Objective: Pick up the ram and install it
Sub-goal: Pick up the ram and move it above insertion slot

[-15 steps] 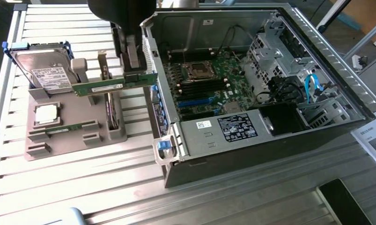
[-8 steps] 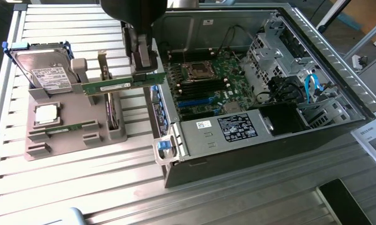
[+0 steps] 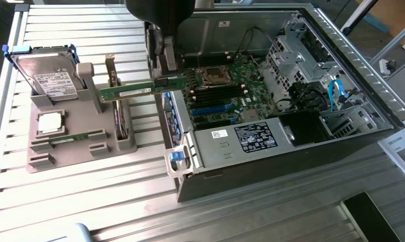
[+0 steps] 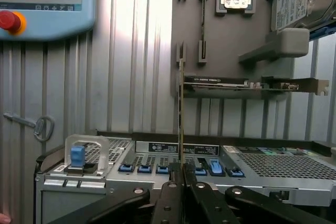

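The ram (image 3: pixel 125 92), a thin green stick, hangs level in the air between the grey parts holder (image 3: pixel 74 146) and the open computer case (image 3: pixel 310 60). My gripper (image 3: pixel 164 83) is shut on its end nearest the case, at the case's rim. In the wrist view the ram (image 4: pixel 181 114) shows edge-on as a thin line rising from between my gripper's (image 4: pixel 181 181) closed black fingers (image 4: pixel 169 192). The motherboard's black memory slots (image 3: pixel 219 94) lie inside the case, a little beyond the gripper.
A second green stick (image 3: pixel 77 136) lies in the holder, with a processor (image 3: pixel 51 122), a hard drive (image 3: pixel 47 75) and a tall bracketed card (image 3: pixel 120 118). A teach pendant (image 4: pixel 42 3) with a red button rests on the slatted table. The power supply (image 3: pixel 242 138) fills the case's near end.
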{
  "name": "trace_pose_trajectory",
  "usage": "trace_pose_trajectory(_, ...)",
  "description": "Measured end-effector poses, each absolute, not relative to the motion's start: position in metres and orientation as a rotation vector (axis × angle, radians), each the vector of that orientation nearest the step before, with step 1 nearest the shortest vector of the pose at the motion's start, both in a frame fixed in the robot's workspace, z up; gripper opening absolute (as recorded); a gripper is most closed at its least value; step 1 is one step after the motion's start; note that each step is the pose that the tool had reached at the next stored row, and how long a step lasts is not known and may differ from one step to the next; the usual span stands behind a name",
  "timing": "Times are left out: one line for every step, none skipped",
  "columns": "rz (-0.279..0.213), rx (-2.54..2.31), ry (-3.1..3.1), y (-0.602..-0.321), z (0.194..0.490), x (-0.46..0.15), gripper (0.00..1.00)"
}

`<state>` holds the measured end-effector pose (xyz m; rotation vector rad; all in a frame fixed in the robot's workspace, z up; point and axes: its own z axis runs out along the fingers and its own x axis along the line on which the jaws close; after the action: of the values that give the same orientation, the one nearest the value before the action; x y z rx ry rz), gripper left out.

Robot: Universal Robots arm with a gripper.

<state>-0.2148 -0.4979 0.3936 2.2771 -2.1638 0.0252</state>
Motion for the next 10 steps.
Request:
trace_pose_trajectory(0.025,2.277,-2.164,-0.498,0.394,-0.212,0.12)
trace_pose_trajectory(0.025,2.277,-2.164,-0.498,0.394,-0.21,0.12)
trace_pose_trajectory(0.025,2.277,-2.164,-0.498,0.394,-0.208,0.12)
trace_pose_trajectory(0.025,2.277,-2.164,-0.498,0.394,-0.206,0.12)
trace_pose_trajectory(0.025,2.277,-2.164,-0.498,0.394,-0.205,0.12)
trace_pose_trajectory(0.025,2.277,-2.164,-0.498,0.394,-0.203,0.12)
trace_pose_trajectory(0.025,2.277,-2.164,-0.498,0.394,-0.201,0.12)
trace_pose_trajectory(0.025,2.277,-2.164,-0.498,0.394,-0.198,0.12)
trace_pose_trajectory(0.025,2.277,-2.164,-0.498,0.394,-0.195,0.12)
trace_pose_trajectory(0.025,2.277,-2.164,-0.498,0.394,-0.191,0.12)
